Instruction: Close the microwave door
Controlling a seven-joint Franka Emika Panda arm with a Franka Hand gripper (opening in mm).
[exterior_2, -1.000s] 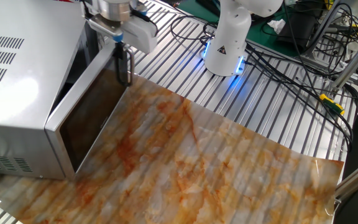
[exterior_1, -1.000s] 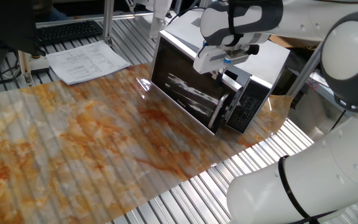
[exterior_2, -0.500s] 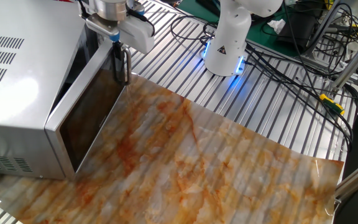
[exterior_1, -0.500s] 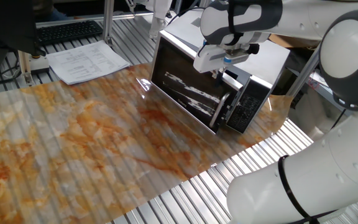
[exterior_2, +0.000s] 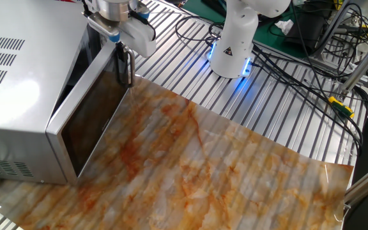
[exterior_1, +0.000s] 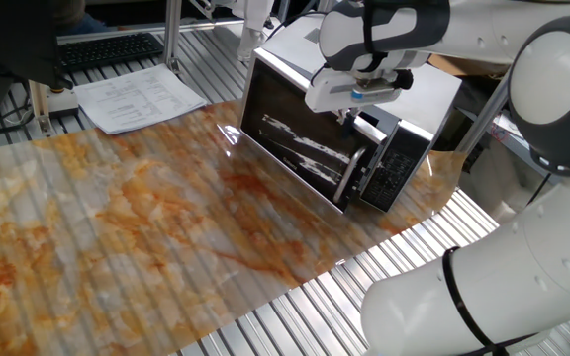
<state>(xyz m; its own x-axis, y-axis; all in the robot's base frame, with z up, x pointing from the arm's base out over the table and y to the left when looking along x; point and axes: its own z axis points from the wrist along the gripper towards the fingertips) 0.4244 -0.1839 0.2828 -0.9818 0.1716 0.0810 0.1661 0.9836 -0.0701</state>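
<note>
The white microwave stands at the table's edge; in the one fixed view its top shows behind my arm. The microwave door, dark glass with a silver bar handle, lies almost flat against the front, with a thin gap at its handle end. It shows edge-on in the other fixed view. My gripper points down at the door's handle end, its fingertips against the outer face. The fingers look closed together with nothing between them. It also shows in the one fixed view.
The black keypad panel sits right of the door. A marbled orange mat covers the table in front. Papers and a keyboard lie at the back left. The robot base and cables stand behind.
My gripper has turned slightly in place at the microwave front, and the door looks much the same.
</note>
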